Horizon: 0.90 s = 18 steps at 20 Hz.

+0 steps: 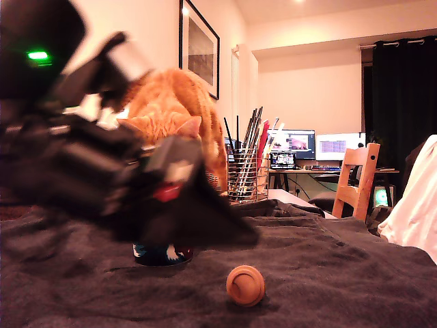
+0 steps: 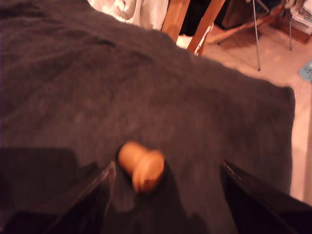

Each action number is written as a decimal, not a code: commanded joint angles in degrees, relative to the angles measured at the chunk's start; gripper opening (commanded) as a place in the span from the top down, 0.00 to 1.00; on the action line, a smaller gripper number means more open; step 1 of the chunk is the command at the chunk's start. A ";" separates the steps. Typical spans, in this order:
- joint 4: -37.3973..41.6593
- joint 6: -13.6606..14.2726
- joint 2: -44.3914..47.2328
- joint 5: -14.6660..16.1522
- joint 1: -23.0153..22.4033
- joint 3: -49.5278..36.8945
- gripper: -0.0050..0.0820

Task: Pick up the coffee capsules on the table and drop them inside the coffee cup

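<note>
Capsule [image 2: 141, 165]: we see one small capsule lying on its side on the dark cloth, looking orange-tan under the warm light, with its wider flanged end toward the wrist camera and its narrower body pointing away.

Capsule from outside: in the exterior view the capsule [image 1: 245, 285] sits on the cloth toward the front, to the exterior view's right of the cup and clearly apart from it.

Gripper [image 2: 165, 195]: we find it spread wide, holding nothing, with one dark finger [image 2: 92, 195] on each side of the capsule and neither touching it.

Key relation: the capsule lies between the jaws but nearer one finger than the other. Its long axis runs roughly along the gripper's reach, so we judge that closing would squeeze it across its width.

Height: the exterior view shows the arm blurred and above the cloth; we cannot tell how far the fingertips are from the surface.

Cup [image 1: 162, 255]: only its lower part shows beneath the arm, standing upright on the cloth.

Desk [image 1: 341, 273]: draped in fuzzy charcoal cloth with soft folds, which we think may let the capsule roll or tip.

Room: an orange cat [image 1: 171, 109] stands behind the arm, beside a wire holder [image 1: 242, 174] of utensils; a wooden chair [image 1: 358, 178] and monitors [image 1: 314, 145] are further back.
</note>
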 commanded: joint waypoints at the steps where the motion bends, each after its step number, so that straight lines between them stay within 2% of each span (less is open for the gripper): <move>1: -0.07 -2.27 2.10 -0.85 -0.48 1.55 0.23; 2: -0.35 -2.27 3.06 -1.18 -0.63 2.21 0.23; 5: -2.82 -5.07 5.35 -1.92 -0.72 4.55 0.23; 8: -7.34 -5.62 6.80 -2.05 -0.72 7.50 0.23; 12: -13.55 -6.69 7.74 -4.55 -1.09 10.16 0.23; 18: -19.34 -9.03 10.47 -4.87 -1.09 13.16 0.23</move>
